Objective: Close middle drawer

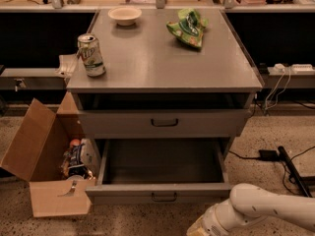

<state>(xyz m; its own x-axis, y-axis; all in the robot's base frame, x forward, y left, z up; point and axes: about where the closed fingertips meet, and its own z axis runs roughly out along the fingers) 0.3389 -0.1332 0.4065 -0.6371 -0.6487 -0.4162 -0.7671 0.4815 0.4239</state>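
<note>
The middle drawer [162, 167] is a wide grey shallow tray pulled far out of the grey cabinet. Its low front panel carries a small dark bar handle [164, 196]. The tray looks empty inside. Above it sits a drawer with a taller front panel [165, 123], out a little. My white arm [268, 208] reaches in from the lower right. My gripper [201, 227] is at the bottom edge of the view, just below the right part of the middle drawer's front, apart from it.
On the cabinet top [162, 63] stand a soda can [91, 55], a white bowl [125, 15] and a green chip bag [188, 27]. An open cardboard box [47, 168] with items stands left of the drawer. Cables and a power strip [288, 166] lie on the floor at right.
</note>
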